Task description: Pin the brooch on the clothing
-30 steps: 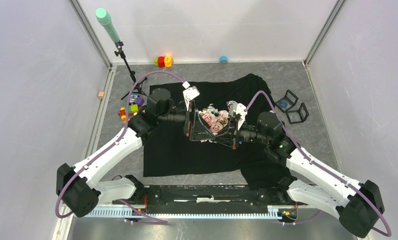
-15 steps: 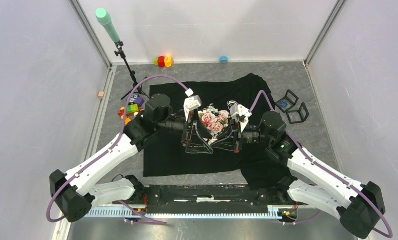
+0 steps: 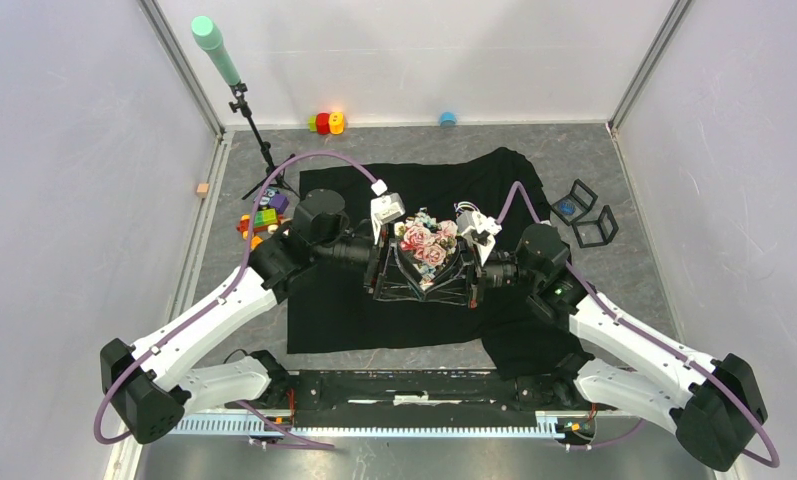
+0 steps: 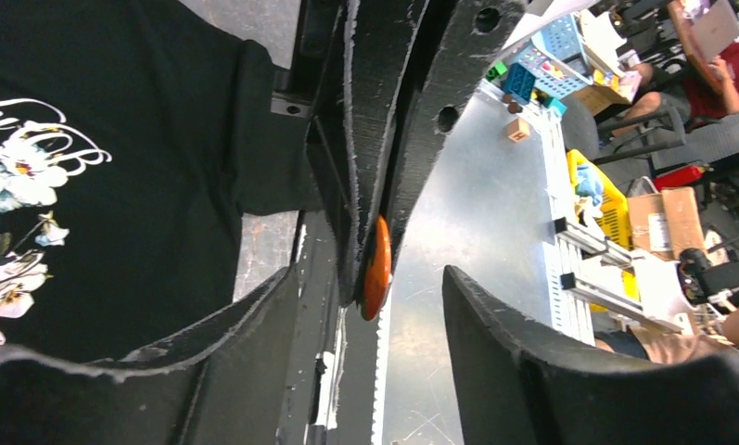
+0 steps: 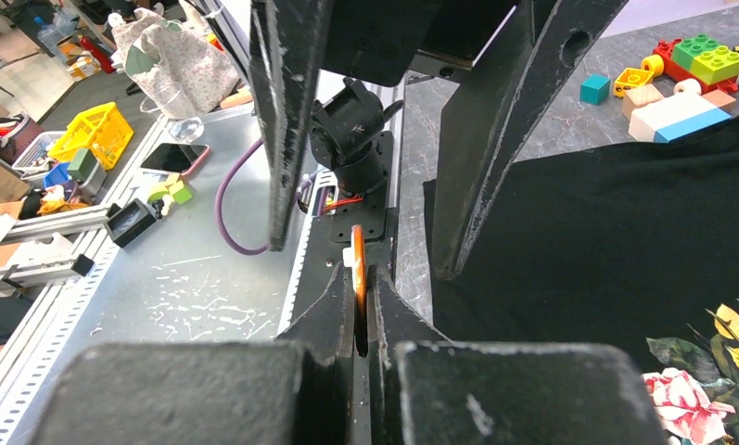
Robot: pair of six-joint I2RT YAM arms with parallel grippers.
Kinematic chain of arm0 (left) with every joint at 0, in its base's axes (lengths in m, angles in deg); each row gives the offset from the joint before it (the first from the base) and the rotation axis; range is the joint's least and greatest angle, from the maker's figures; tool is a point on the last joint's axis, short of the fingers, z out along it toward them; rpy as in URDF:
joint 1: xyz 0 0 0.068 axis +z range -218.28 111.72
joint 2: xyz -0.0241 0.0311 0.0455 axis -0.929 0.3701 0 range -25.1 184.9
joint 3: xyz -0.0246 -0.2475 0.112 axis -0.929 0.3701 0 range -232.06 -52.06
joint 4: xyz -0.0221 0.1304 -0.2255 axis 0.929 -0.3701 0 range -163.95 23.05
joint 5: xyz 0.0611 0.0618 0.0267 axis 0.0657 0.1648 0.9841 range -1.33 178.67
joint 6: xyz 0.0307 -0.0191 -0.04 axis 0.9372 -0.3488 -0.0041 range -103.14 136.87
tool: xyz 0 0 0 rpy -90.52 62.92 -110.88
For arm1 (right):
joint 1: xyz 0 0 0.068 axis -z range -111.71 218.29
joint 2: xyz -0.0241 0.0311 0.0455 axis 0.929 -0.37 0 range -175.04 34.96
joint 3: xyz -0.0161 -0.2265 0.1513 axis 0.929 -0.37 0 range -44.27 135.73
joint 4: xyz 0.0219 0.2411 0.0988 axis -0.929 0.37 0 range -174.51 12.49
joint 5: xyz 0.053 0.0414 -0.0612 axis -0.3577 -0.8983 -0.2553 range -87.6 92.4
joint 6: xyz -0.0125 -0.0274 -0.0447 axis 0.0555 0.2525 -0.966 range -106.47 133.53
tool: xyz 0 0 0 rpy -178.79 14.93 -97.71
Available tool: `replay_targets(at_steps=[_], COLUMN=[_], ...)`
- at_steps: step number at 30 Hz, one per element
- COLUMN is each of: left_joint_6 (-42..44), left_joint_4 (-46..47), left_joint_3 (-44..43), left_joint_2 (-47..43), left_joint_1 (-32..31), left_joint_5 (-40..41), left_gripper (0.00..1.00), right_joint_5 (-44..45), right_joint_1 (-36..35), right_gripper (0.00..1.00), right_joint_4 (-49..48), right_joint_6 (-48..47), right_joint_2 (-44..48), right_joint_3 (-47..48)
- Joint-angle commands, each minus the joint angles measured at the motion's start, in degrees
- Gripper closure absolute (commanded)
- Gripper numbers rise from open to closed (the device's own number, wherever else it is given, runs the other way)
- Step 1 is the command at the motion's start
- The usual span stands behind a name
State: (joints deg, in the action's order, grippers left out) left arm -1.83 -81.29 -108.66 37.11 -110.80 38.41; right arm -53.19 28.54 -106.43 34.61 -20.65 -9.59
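Note:
The clothing is a black T-shirt (image 3: 344, 310) spread on the table, with its rose print (image 3: 424, 240) between the two wrists. It also shows in the left wrist view (image 4: 115, 185) and the right wrist view (image 5: 606, 241). The brooch (image 5: 359, 264) is a thin orange disc seen edge-on. My right gripper (image 5: 361, 278) is shut on it and holds it above the shirt's lower part. My left gripper (image 4: 367, 278) is open, one finger on each side of the right gripper's tips and the brooch (image 4: 376, 269), apart from them. In the top view the two grippers meet tip to tip (image 3: 424, 290).
Toy blocks (image 3: 259, 218) lie left of the shirt and show in the right wrist view (image 5: 690, 83). Red and yellow toys (image 3: 326, 122) and a blue piece (image 3: 447, 118) sit at the back wall. Black frames (image 3: 586, 215) lie at the right. A tripod with a green tube (image 3: 214, 40) stands back left.
Both grippers have shifted a little toward the front together over the shirt's print. The left gripper's open fingers now reach around the right gripper's tips and the brooch.

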Motion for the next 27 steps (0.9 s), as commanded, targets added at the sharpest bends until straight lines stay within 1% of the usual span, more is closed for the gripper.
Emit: replay_targets(at_steps=[1,3,14,16,19,20,22,24,25,27], left_joint_6=[5.44,5.6,4.99,4.99,4.61,4.19,2.93,1.78,1.65,1.81], left_joint_4=[-3.78,-3.95,-3.23,-3.23,-2.65,-2.05,-0.22,1.51,1.69,1.46], left_joint_3=[-3.03,-3.08,-2.82,-2.9,-2.69,-2.44,-1.65,-0.83,-0.63,-0.61], left_joint_2=[0.26,0.21,0.7,0.81,0.81,0.68,0.15,-0.38,-0.52,-0.97], left_joint_1=[-0.28,-0.28,-0.54,-0.78,-1.07,-1.09,-1.16,-1.16,-1.16,-1.15], left_joint_5=[2.1,1.76,0.88,0.46,0.14,0.15,0.24,0.55,1.04,2.46], left_gripper=[0.42,0.5,0.73,0.81,0.95,0.98,0.98,0.98,0.98,0.98], right_joint_5=[-1.53,-1.36,-1.49,-1.5,-1.29,-1.19,-1.01,-1.01,-1.01,-1.01], right_joint_1=[0.31,0.31,0.58,0.66,0.64,0.64,0.64,0.64,0.71,0.72], right_gripper=[1.0,1.0,1.0,1.0,1.0,0.97,0.9,0.86,0.8,0.74], right_joint_4=[-3.32,-3.01,-2.09,-2.0,-1.75,-1.65,-1.5,-1.24,-0.78,0.29], right_joint_6=[0.87,0.71,0.03,0.15,0.04,0.0,-0.13,-0.34,-0.63,-1.39], right_joint_2=[0.16,0.0,-0.09,0.05,-0.01,-0.01,-0.02,0.1,0.16,0.46], right_joint_3=[0.17,0.3,0.48,0.57,0.66,0.68,0.69,0.74,0.83,0.92])
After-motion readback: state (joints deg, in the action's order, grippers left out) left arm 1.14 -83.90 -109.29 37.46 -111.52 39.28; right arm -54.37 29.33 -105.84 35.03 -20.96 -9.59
